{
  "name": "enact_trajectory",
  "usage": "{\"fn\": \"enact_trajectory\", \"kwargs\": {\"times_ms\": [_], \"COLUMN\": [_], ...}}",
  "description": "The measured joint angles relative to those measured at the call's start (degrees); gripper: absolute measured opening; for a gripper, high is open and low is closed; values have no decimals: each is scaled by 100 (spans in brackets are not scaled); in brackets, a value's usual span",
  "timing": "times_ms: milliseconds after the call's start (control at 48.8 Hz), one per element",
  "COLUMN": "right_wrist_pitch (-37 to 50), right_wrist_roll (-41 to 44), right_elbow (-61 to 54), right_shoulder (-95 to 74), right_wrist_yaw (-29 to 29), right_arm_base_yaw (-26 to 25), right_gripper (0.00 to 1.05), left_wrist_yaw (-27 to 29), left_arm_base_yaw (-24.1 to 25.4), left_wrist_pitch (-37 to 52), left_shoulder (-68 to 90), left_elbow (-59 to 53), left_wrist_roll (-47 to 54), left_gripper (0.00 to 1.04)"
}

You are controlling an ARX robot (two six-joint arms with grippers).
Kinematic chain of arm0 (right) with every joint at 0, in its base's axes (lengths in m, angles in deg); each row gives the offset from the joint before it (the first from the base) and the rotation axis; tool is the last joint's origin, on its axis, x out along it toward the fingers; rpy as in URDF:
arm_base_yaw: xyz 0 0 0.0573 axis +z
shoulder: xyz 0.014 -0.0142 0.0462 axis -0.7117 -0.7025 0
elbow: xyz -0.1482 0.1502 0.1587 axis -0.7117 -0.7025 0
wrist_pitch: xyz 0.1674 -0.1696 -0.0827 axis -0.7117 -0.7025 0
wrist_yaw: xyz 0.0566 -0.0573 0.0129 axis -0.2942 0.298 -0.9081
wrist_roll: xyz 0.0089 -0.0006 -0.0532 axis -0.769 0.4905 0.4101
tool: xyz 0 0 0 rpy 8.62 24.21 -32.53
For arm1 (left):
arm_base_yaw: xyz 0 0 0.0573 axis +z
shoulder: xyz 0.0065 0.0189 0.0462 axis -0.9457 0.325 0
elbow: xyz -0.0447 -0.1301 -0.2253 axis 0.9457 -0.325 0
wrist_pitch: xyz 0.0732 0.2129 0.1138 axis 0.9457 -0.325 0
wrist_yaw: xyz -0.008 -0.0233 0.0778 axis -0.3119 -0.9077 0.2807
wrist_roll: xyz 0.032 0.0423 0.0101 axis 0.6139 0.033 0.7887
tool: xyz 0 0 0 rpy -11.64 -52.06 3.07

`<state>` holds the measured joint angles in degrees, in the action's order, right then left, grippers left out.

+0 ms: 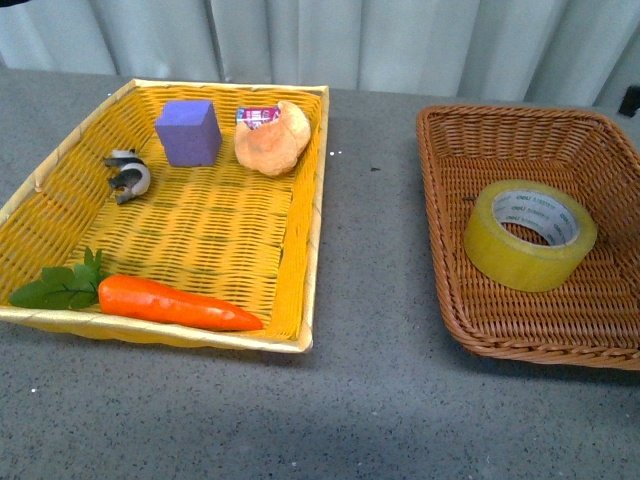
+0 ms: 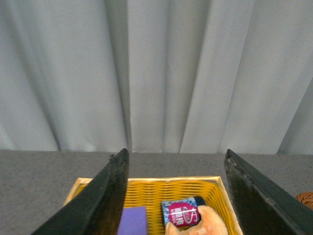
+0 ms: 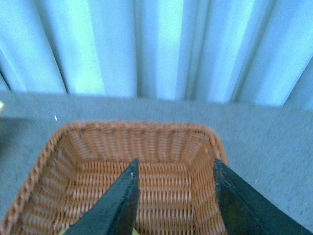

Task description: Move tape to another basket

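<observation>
The tape (image 1: 529,235), a wide yellow roll with a pale printed core, lies flat inside the brown wicker basket (image 1: 450,160) on the right of the table. Only small dark bits of my grippers show at the edges of the front view. My right gripper (image 3: 175,162) is open and empty, held above the brown basket (image 3: 161,142) and looking toward its far wall; the tape does not show clearly there. My left gripper (image 2: 175,154) is open and empty, held above the far end of the yellow basket (image 2: 171,183).
The yellow basket (image 1: 290,260) on the left holds a purple cube (image 1: 188,131), a black-and-white clip (image 1: 128,175), a bread-like toy (image 1: 273,140) with a small pink can (image 1: 256,115), and a toy carrot (image 1: 175,302). Grey table (image 1: 370,300) lies between the baskets; a curtain hangs behind.
</observation>
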<state>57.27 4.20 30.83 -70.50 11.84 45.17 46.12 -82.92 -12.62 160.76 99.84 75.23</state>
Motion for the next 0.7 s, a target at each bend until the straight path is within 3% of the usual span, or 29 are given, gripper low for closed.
{"fn": "enact_trajectory", "kwargs": {"times_ms": [82, 246, 348, 696], "right_wrist_pitch": [551, 651, 308, -275], "right_wrist_roll": [-7, -15, -17, -28], "right_elbow": [-402, -1167, -1532, -2590], "right_shoulder": [468, 1231, 1703, 3480], "right_wrist_yaw": [0, -4, -9, -4], "right_arm_base_yaw": [-2, 17, 28, 22], "right_gripper": [29, 3, 1, 1], "left_wrist_yaw": [-90, -282, -376, -697], "left_arm_base_yaw": [114, 330, 442, 750], "left_wrist_pitch": [361, 737, 863, 994], "left_shoulder": [-424, -1106, -1447, -2872], "left_elbow": [-667, -1836, -2415, -3930], "left_wrist_roll": [-17, -48, -90, -87], "left_gripper": [46, 20, 4, 4]}}
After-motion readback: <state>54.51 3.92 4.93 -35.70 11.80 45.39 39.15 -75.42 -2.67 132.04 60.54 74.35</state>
